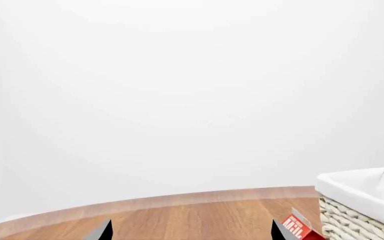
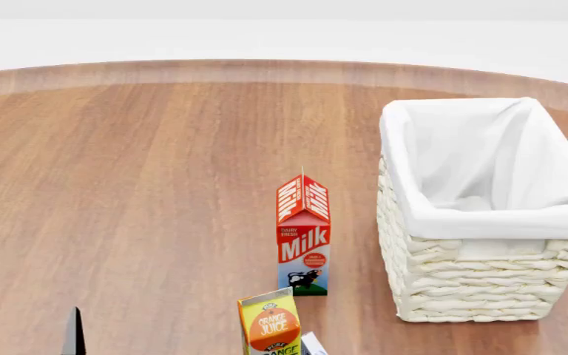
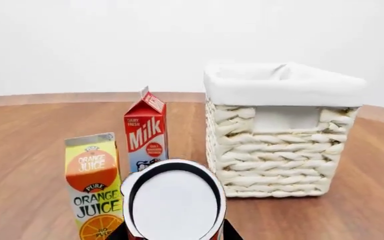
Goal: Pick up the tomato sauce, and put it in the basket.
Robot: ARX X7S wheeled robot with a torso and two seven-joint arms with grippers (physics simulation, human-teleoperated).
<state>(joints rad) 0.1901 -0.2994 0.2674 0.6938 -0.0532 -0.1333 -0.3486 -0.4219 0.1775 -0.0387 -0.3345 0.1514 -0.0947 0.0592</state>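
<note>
Right wrist view: tomato sauce (image 3: 173,207) gripped in right gripper (image 3: 173,235) jaws, lower centre. Carry step underway. Lift over basket (image 3: 282,85) rim needed next. Left gripper (image 1: 188,231) jaws spread, empty.

Basket (image 2: 481,222) sits on the table (image 2: 136,200), right side. Milk carton (image 2: 304,237) just left of it, w/ a gap btwn. OJ carton (image 2: 269,325) in front of the milk, nearer the robot.

Bare simulated test scene: round wooden tabletop (image 2: 146,185), blank white walls, grocery cartons (image 2: 304,237) beside wicker basket (image 2: 481,288)
</note>
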